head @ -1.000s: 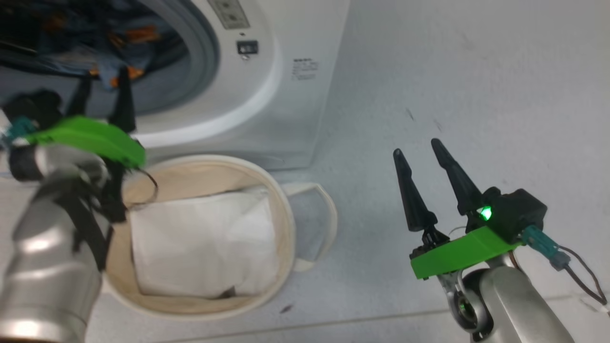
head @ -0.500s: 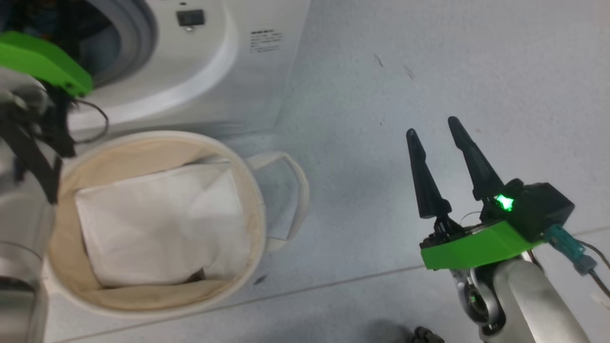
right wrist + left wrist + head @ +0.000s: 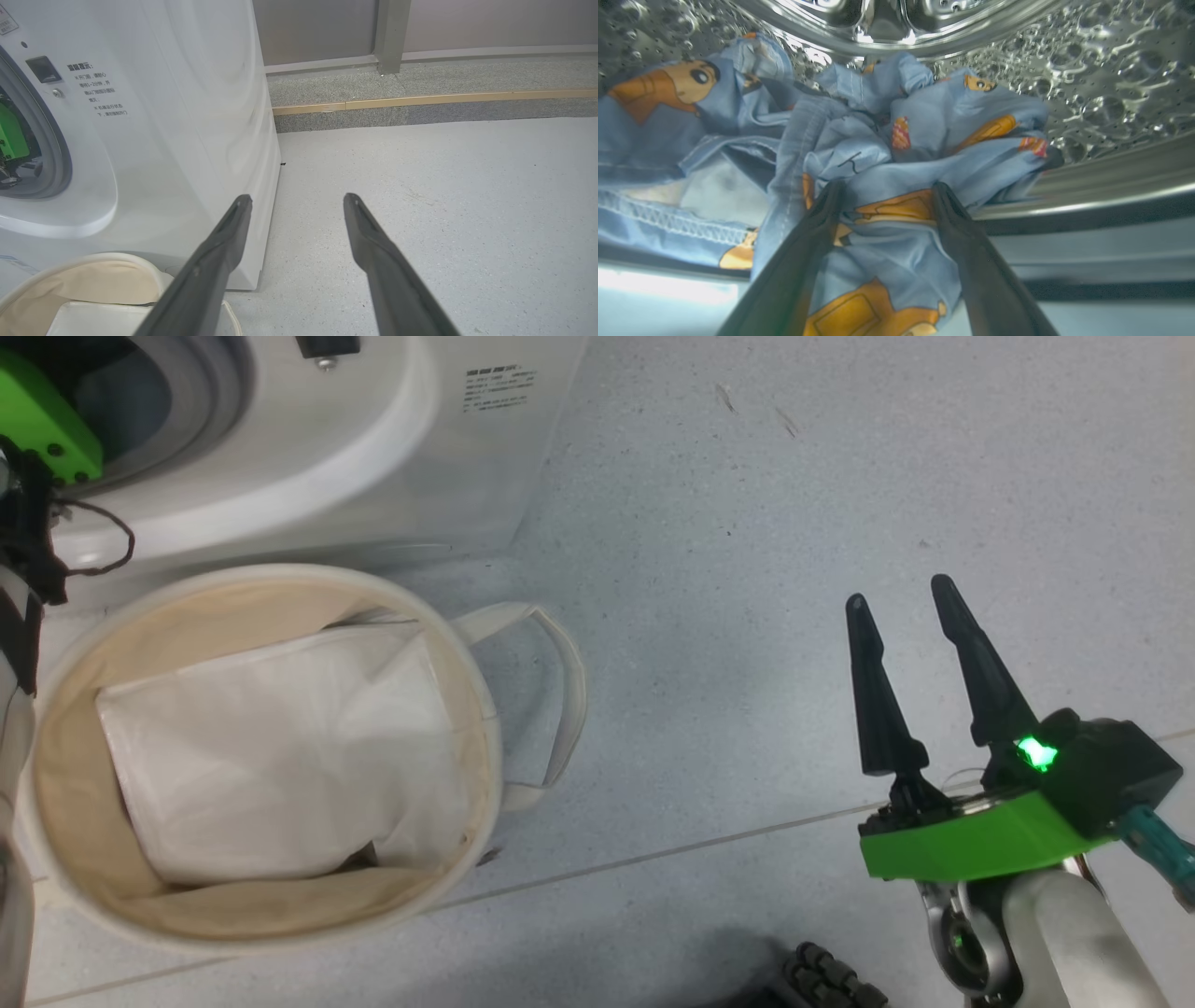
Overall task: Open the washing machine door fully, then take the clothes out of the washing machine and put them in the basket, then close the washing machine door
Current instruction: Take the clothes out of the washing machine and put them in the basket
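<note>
clothes (image 3: 896,140) | left end effector (image 3: 887,187) straddles them, jaws wide, inside drum (image 3: 1111,84)

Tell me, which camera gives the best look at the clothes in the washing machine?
The left wrist view: the blue cartoon-print clothes lie piled in the steel drum, the open left gripper astride a fold. The head view and right wrist view catch just the washing machine's opening edge; its inside is hidden there.
</note>
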Controlling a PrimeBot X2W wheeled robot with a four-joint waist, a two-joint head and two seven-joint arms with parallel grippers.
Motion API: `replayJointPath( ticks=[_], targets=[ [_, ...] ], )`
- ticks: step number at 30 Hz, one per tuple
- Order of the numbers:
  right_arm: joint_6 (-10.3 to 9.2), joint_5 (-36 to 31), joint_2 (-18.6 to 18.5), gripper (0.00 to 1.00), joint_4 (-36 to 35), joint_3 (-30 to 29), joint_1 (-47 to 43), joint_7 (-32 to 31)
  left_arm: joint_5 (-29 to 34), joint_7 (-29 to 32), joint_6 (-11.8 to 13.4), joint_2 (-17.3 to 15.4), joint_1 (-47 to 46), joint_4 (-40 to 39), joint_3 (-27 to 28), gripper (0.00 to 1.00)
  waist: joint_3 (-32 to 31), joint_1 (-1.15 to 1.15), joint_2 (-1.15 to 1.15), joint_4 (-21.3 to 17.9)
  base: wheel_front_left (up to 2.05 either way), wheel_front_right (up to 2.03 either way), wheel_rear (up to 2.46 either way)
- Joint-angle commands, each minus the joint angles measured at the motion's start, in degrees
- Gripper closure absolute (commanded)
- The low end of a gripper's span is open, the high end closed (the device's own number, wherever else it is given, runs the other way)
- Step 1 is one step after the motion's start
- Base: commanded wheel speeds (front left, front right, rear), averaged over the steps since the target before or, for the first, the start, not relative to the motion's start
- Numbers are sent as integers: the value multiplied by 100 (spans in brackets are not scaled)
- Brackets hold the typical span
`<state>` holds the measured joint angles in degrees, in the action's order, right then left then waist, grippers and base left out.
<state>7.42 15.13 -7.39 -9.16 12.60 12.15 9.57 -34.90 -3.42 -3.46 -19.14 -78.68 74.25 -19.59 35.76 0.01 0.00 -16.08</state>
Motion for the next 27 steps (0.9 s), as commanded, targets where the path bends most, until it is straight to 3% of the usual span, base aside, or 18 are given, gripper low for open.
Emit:
replayJointPath(
  ticks=[1,4,5,6,7,11,16,27],
  targets=[
    [7,-52,18,0,-249,50,-207,-24,47,132,136,-317,-114,-85,9,0,1,-1,0,-3,0,0,0],
    [7,-66,29,0,-280,23,-210,-50,81,332,311,-340,-30,-59,-46,0,-27,-1,0,-14,0,0,0],
    [7,-68,32,0,-292,22,-204,-61,85,373,326,-342,-13,-55,-61,17,-34,-1,0,-17,0,0,0],
    [7,-70,33,0,-301,24,-198,-71,76,383,330,-343,-1,-52,-61,85,-42,-1,0,-17,0,0,0],
    [7,-72,33,0,-308,22,-196,-81,84,379,327,-341,7,-50,-79,100,-46,-1,0,-15,0,0,0],
    [7,-75,23,0,-317,4,-193,-98,105,196,309,-343,-29,-49,-111,100,-43,-1,0,5,0,0,0],
    [7,-51,14,0,-306,59,-117,-62,120,-453,250,-318,-95,-76,-124,100,-74,-1,0,61,0,0,0],
    [7,214,-27,0,162,365,223,78,-19,-1133,-270,21,660,-286,-114,100,-786,-1,0,439,0,0,0]
  ],
)
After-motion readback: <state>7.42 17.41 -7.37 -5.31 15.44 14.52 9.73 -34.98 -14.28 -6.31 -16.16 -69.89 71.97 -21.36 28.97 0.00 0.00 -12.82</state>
